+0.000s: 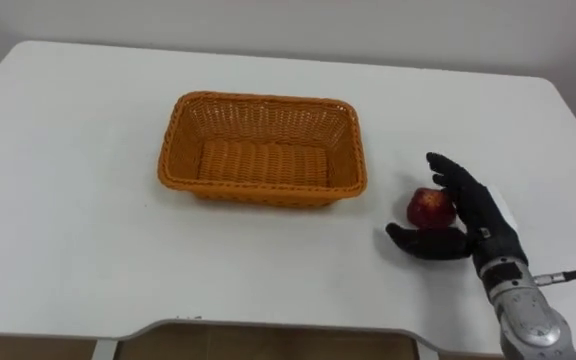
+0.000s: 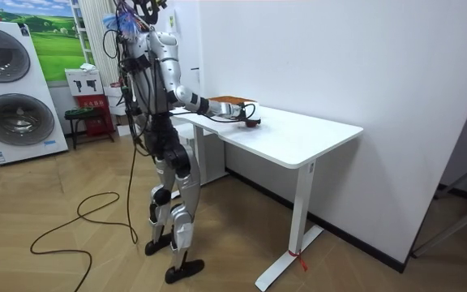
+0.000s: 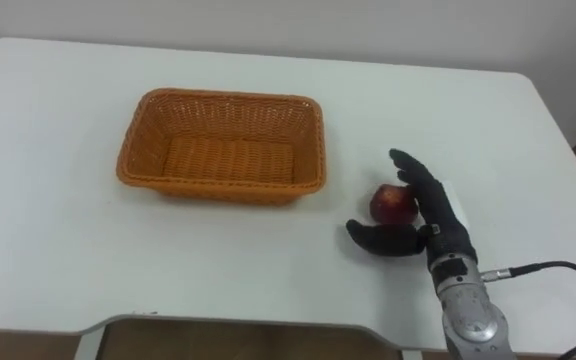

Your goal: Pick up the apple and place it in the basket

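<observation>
**Red apple bracketed, grip not yet closed**

Location: the apple (image 1: 430, 207) sits on the white table (image 1: 68, 200) just off the right-hand end of the wicker basket (image 1: 263, 98). It is level with the basket's near corner and clear of the weave. The basket holds nothing.

Hand condition: my right hand (image 1: 478, 215) lies on the apple's side away from the basket. The fingers are straight and reach past the fruit. The thumb is splayed wide and stretches toward the basket along the apple's near side, so the fruit sits in the gap between them. I cannot tell whether any pad is touching the skin.

Recommendation: in my judgement the step in hand is the grasp.
- Curl fingers and thumb inward together. A one-sided push would likely roll the round fruit toward the basket wall.
- Seat the apple well into the palm before lifting.
- Raise it above the rim before moving across, or it may clip the wicker.
- Let go low over the basket floor.
</observation>
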You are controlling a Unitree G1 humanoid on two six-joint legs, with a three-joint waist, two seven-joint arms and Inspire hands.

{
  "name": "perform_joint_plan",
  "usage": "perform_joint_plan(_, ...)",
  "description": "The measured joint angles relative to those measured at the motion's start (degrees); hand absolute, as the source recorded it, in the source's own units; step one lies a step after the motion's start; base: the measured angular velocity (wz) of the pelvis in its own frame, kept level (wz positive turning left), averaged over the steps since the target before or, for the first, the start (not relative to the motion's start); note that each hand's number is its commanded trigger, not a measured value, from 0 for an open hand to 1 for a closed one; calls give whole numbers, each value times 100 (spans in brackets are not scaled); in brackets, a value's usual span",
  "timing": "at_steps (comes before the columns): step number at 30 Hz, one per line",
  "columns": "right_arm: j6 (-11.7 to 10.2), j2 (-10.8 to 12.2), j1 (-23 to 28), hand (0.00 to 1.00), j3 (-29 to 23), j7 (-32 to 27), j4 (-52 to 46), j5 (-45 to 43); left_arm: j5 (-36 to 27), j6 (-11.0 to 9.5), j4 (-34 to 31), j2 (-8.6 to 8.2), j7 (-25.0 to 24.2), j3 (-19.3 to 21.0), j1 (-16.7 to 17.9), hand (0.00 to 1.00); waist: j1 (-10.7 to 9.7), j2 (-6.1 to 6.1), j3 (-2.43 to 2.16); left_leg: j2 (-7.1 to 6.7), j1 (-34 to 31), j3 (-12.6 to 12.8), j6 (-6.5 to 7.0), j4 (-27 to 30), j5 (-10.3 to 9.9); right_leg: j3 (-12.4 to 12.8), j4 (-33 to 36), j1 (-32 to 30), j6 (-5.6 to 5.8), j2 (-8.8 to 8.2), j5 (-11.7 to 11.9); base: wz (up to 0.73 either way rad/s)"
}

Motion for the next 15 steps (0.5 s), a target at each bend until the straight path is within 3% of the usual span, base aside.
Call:
perform_joint_plan(10,41,-1,-66,100,-92,160,209,-1,-15,19,-17,2,-6,8,23,0,-35,1,6,0,40,-89,0,-3,0,-97,-10,85,1,-4,0,5)
perform_joint_plan(15,10,24,-70,100,-109,150,382,-11,-15,19,-17,0,40,55,55,0,-42,-17,-13,-1,57,-90,0,8,0,-97,-11,112,1,-5,0,0)
